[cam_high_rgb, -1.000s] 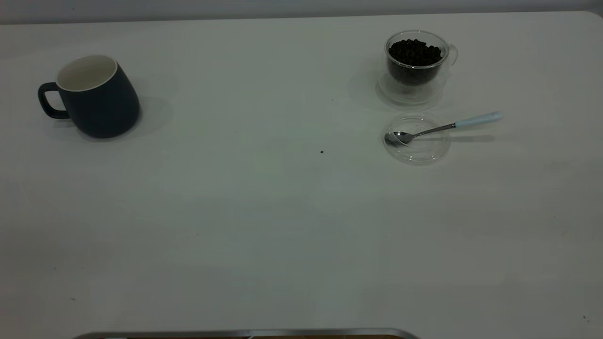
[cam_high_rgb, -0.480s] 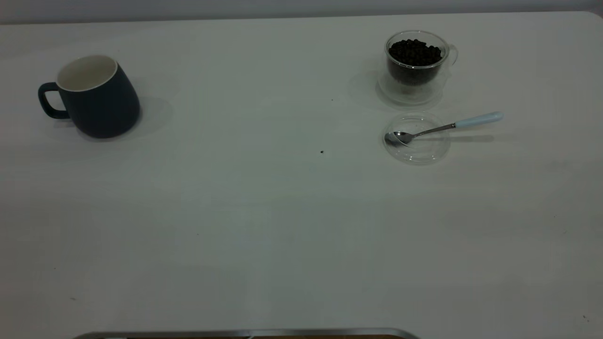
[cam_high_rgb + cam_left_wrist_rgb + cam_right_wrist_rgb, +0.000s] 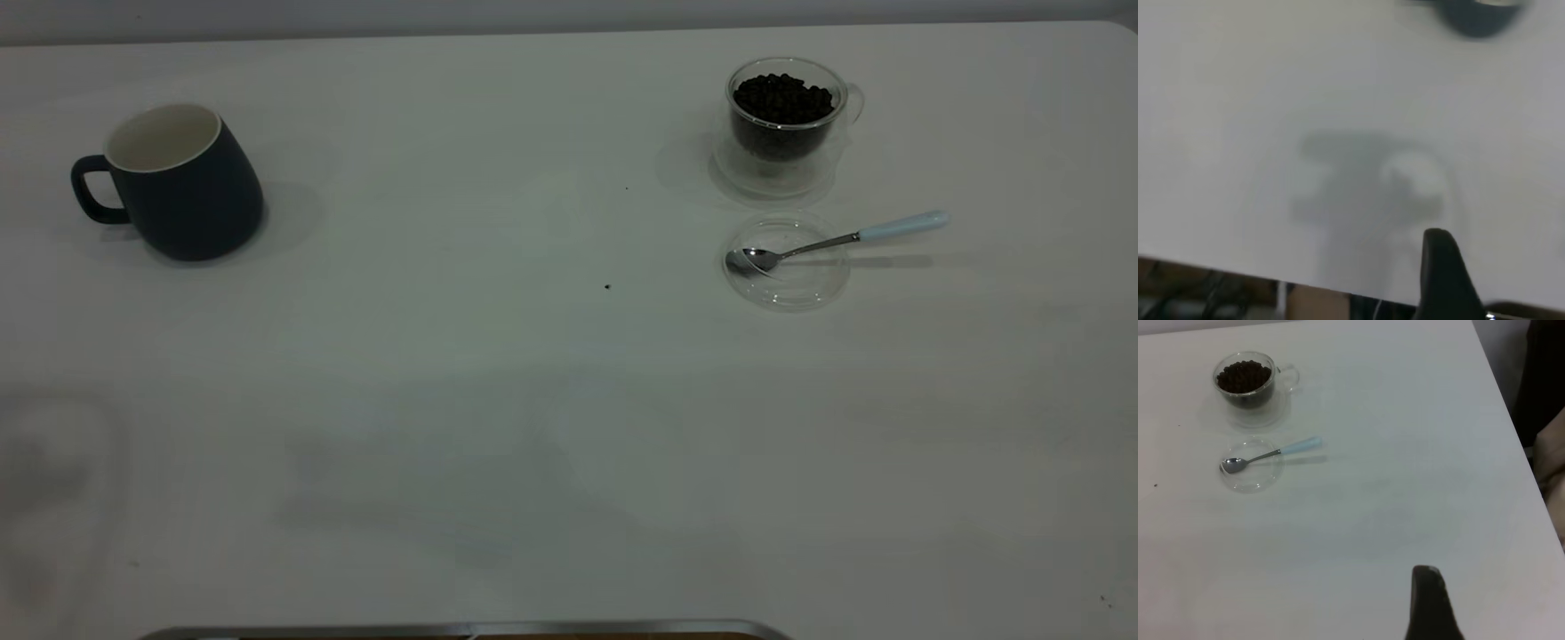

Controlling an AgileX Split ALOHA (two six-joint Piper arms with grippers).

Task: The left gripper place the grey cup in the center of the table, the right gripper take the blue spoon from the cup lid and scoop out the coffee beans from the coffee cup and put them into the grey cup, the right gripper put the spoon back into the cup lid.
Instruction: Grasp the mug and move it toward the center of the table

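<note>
Covering most of each view, white table (image 3: 533, 400) w/ faint arm shadows; gripper states can't tell.

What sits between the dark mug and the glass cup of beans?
Only bare table, in the exterior view. The mug stands far left, the bean cup far right.

Dark grey cup (image 3: 182, 187) upright at far left, white inside, handle outward. Glass coffee cup (image 3: 786, 114) full of beans (image 3: 782, 98), far right. Just in front, clear lid (image 3: 786, 261) holds spoon (image 3: 836, 242), pale blue handle overhanging rightward.
</note>
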